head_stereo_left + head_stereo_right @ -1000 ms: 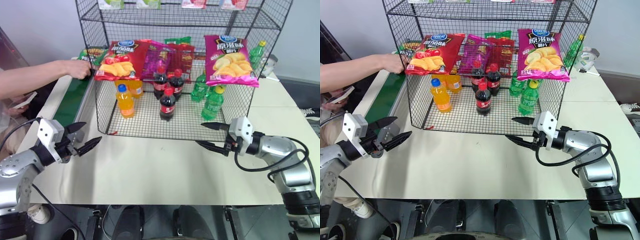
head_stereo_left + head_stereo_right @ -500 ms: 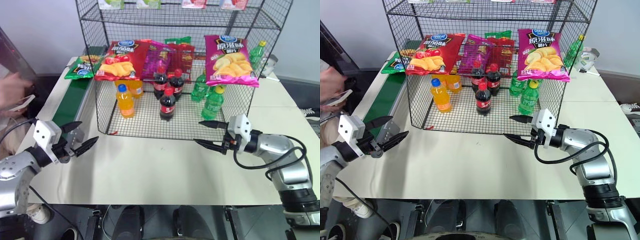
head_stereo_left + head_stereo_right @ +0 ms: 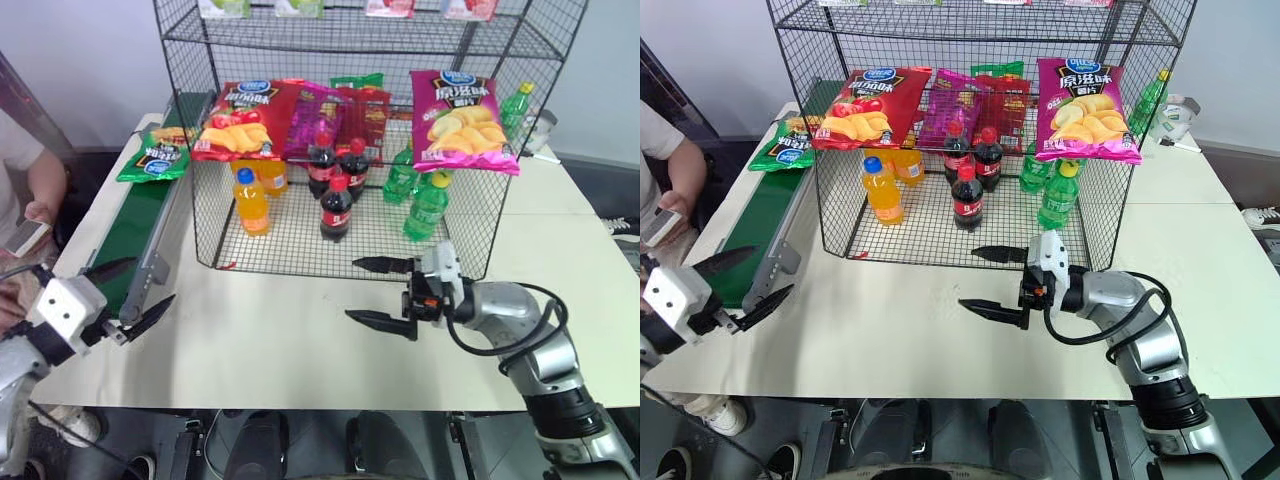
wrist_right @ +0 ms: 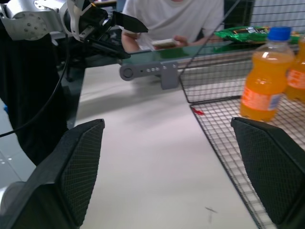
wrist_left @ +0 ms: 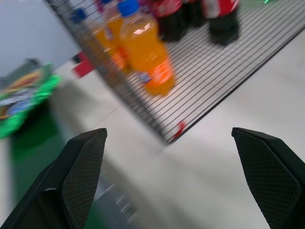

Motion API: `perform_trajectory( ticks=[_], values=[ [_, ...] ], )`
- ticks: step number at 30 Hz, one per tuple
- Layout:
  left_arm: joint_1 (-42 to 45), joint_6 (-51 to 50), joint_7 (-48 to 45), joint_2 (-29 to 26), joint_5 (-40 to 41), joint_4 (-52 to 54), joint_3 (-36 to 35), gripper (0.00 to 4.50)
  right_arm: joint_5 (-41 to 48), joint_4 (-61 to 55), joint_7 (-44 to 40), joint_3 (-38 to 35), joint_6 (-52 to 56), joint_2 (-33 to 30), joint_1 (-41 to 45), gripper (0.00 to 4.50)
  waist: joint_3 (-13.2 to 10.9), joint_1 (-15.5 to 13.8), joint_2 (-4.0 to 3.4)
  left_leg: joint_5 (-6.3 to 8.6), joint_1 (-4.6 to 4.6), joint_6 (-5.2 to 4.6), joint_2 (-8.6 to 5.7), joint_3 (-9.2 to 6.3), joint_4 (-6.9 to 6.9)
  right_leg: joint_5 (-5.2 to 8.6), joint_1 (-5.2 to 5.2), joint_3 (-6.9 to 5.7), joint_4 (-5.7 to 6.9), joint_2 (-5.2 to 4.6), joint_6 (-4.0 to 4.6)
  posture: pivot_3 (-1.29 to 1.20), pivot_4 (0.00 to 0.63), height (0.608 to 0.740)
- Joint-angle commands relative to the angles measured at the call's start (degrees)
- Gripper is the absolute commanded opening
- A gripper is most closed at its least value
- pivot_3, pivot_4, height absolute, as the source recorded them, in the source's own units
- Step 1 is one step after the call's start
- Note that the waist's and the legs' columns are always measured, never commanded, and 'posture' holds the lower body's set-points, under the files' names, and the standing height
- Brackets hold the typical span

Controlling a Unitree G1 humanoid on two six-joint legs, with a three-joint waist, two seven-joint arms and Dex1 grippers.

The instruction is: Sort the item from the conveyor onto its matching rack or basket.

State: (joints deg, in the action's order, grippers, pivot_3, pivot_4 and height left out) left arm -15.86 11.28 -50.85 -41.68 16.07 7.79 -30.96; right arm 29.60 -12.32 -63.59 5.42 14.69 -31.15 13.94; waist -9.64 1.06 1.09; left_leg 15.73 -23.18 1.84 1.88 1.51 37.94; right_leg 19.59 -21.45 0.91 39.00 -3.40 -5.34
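Note:
The item, a green crisp bag [image 3: 152,155], lies flat on the conveyor [image 3: 132,232], a dark-green belt running along the table's left side. To its right stands the rack [image 3: 290,240], a tall black wire-mesh unit with several tiers. My left gripper [image 3: 155,280] hangs open and empty near the conveyor's near end, well short of the bag. My right gripper [image 3: 351,290] is open and empty over the pale table in front of the rack, pointing left. In the right wrist view the bag [image 4: 248,32] shows far off on the belt.
A red crisp bag [image 3: 235,120] and a magenta-pink one [image 3: 460,105] hang on the rack front. Orange [image 3: 250,200], cola [image 3: 335,205] and green [image 3: 425,205] bottles stand inside. A person [image 3: 30,180] sits left of the conveyor holding a phone [image 3: 25,235].
The person's hand has drawn back from the conveyor, leaving the green bag on the belt. My right gripper moved left and opened wider. My left gripper pulled back and leftward.

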Motion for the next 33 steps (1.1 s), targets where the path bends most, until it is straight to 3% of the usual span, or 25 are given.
perform_trajectory(
  ticks=[1,7,17,33],
  values=[
    [-2.7,10.4,1.9,-0.9,-5.8,0.7,-3.9,4.50,-0.3,0.7,-0.6,-0.3,-1.3,0.6,2.7,4.47,0.0,0.0,0.00,0.00,0.00,0.00,0.00,0.00,0.00,0.00,0.00,0.00,0.00,-0.01,0.00,0.00,0.150,0.739],
    [-9.3,28.8,11.2,0.2,-21.7,-3.1,-10.6,4.50,-1.5,4.4,-2.8,0.9,-2.7,1.0,6.2,4.47,0.0,0.1,0.00,0.02,0.00,-0.02,-0.01,0.03,-0.10,0.01,-0.01,0.00,-0.13,-0.04,0.01,0.00,0.150,0.739],
    [-17.1,42.2,28.5,2.2,-36.9,-12.4,-17.8,4.50,-2.7,7.0,-5.4,2.5,-3.7,1.8,9.1,4.47,0.0,0.1,0.02,0.04,-0.01,-0.06,-0.01,0.04,-0.13,0.00,-0.01,-0.02,-0.15,-0.08,0.01,0.00,0.150,0.739],
    [-15.7,41.1,43.8,-3.1,-45.8,-21.5,-11.3,4.50,-4.0,6.9,-4.3,3.2,-2.5,3.4,11.2,4.47,0.0,0.4,0.04,0.06,-0.01,-0.08,-0.01,0.05,-0.19,0.00,-0.04,-0.05,-0.16,-0.15,0.01,0.00,0.150,0.739]
  ],
)
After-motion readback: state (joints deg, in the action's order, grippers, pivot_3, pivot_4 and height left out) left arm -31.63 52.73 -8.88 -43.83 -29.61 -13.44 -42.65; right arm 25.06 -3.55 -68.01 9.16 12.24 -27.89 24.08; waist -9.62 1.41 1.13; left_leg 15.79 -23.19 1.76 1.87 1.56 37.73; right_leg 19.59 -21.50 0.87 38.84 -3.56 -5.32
